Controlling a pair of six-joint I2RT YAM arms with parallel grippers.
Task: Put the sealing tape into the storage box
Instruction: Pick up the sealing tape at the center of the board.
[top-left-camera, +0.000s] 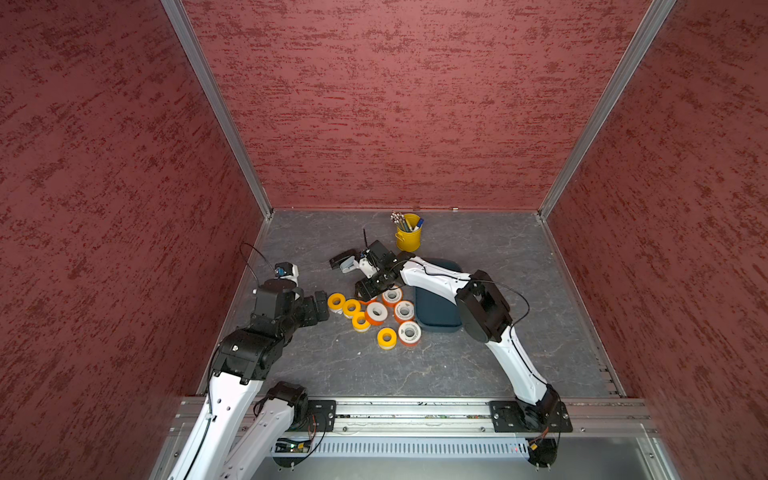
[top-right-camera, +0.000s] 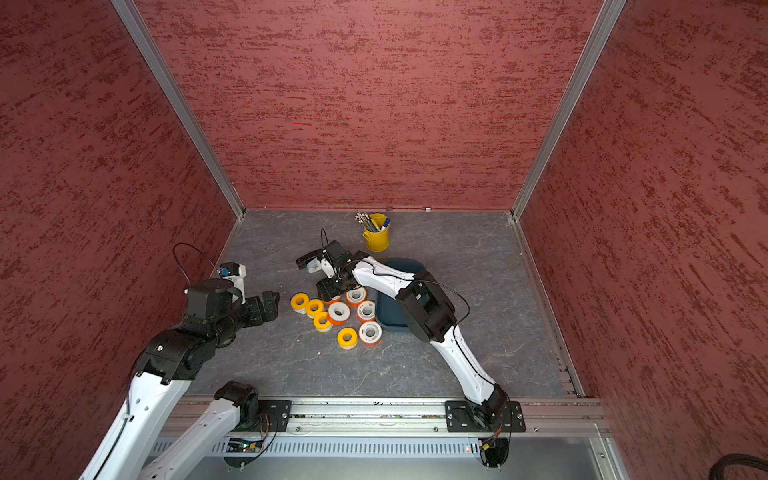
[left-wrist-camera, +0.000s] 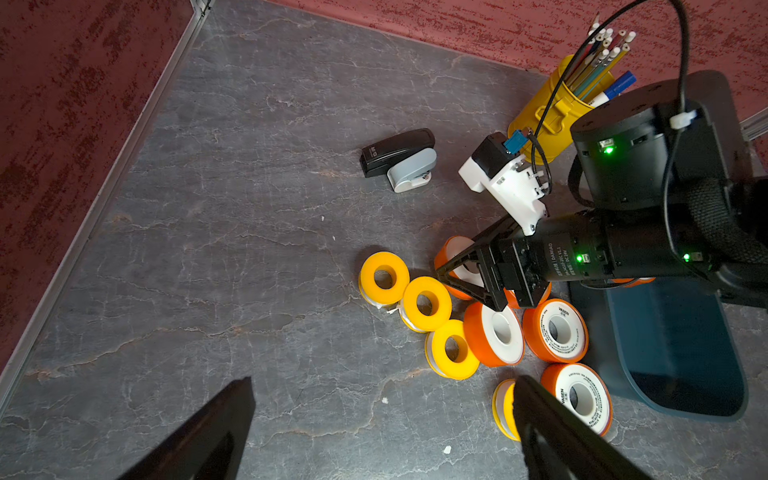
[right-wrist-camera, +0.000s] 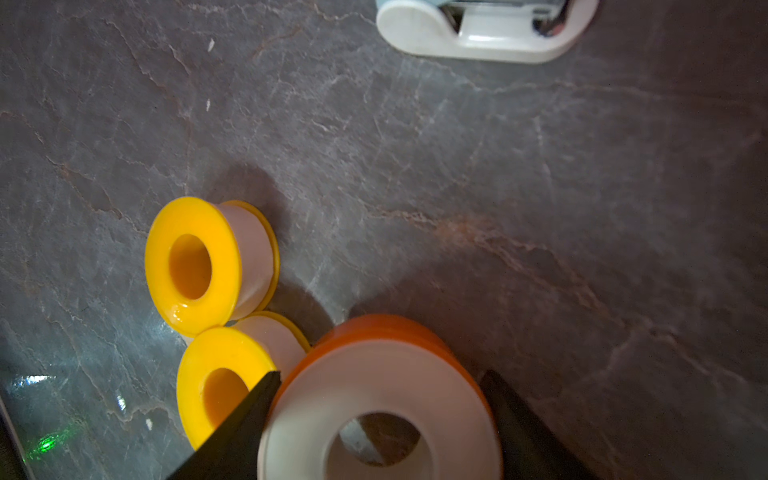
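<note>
Several sealing tape rolls lie clustered on the grey table left of the dark teal storage box (top-left-camera: 438, 309) (top-right-camera: 392, 313) (left-wrist-camera: 681, 353): yellow ones (top-left-camera: 337, 302) (left-wrist-camera: 384, 276) and orange-sided ones with white faces (top-left-camera: 376, 312) (left-wrist-camera: 555, 330). My right gripper (top-left-camera: 365, 291) (top-right-camera: 330, 289) (right-wrist-camera: 382, 374) reaches down at the cluster's far edge. Its two fingers press against opposite sides of one orange roll (right-wrist-camera: 374, 399) (left-wrist-camera: 455, 257), shut on it. My left gripper (top-left-camera: 320, 307) (top-right-camera: 270, 305) (left-wrist-camera: 384, 380) hangs open left of the cluster, holding nothing. The right arm hides part of the box.
A black-and-grey stapler-like tool (top-left-camera: 345, 261) (left-wrist-camera: 399, 160) lies just beyond the right gripper. A yellow pen bucket (top-left-camera: 408, 237) (left-wrist-camera: 540, 120) stands behind it. Red walls close the table on three sides.
</note>
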